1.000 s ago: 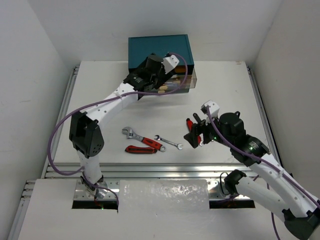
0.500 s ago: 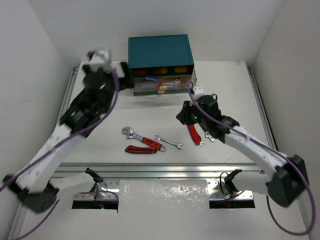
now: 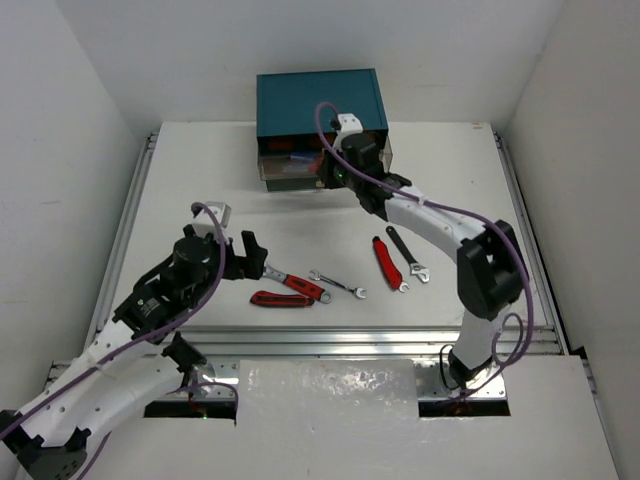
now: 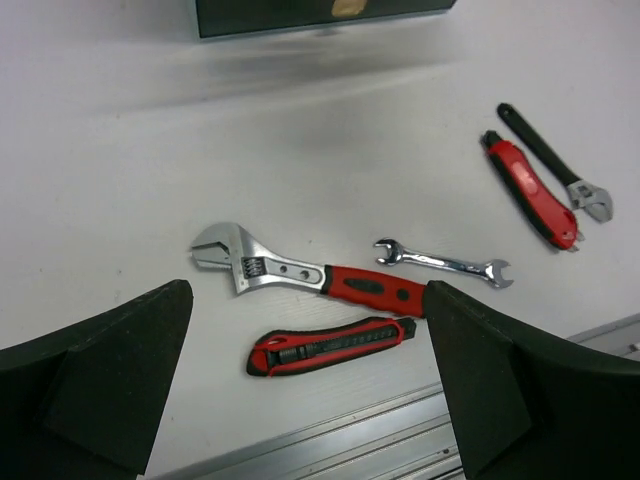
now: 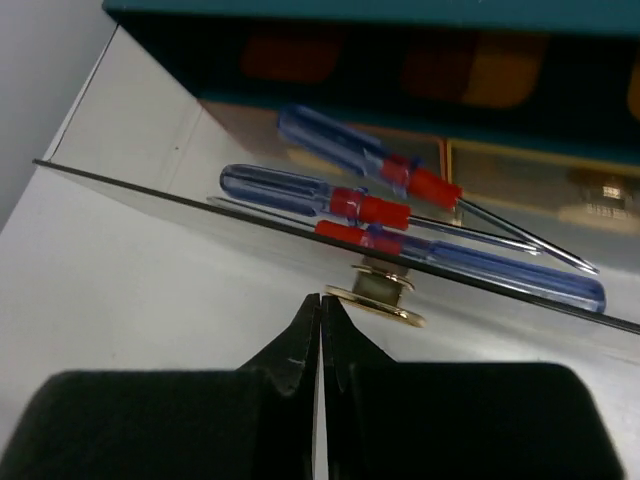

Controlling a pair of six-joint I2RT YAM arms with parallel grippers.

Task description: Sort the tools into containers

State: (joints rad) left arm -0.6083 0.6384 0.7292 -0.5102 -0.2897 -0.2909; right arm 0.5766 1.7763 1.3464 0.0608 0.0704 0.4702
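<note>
The teal chest (image 3: 316,100) stands at the back with one drawer (image 3: 290,168) pulled out. Blue screwdrivers with red collars (image 5: 390,205) lie inside that drawer. My right gripper (image 3: 334,177) (image 5: 321,298) is shut on nothing, its tips just left of the drawer's gold knob (image 5: 375,290). On the table lie a red-handled adjustable wrench (image 3: 290,280) (image 4: 300,272), a red utility knife (image 3: 277,298) (image 4: 330,345) and a silver spanner (image 3: 337,284) (image 4: 442,264). My left gripper (image 3: 247,256) (image 4: 308,310) hangs open above the wrench and knife.
Further right lie a second red knife-like tool (image 3: 387,262) (image 4: 530,188) and a black adjustable wrench (image 3: 408,255) (image 4: 552,160). A metal rail (image 3: 320,340) runs along the table's near edge. White walls close in both sides.
My left arm swung back from the chest to the front left, over the tools. My right arm left the red tool on the table, moved to the drawer, and its jaws shut.
</note>
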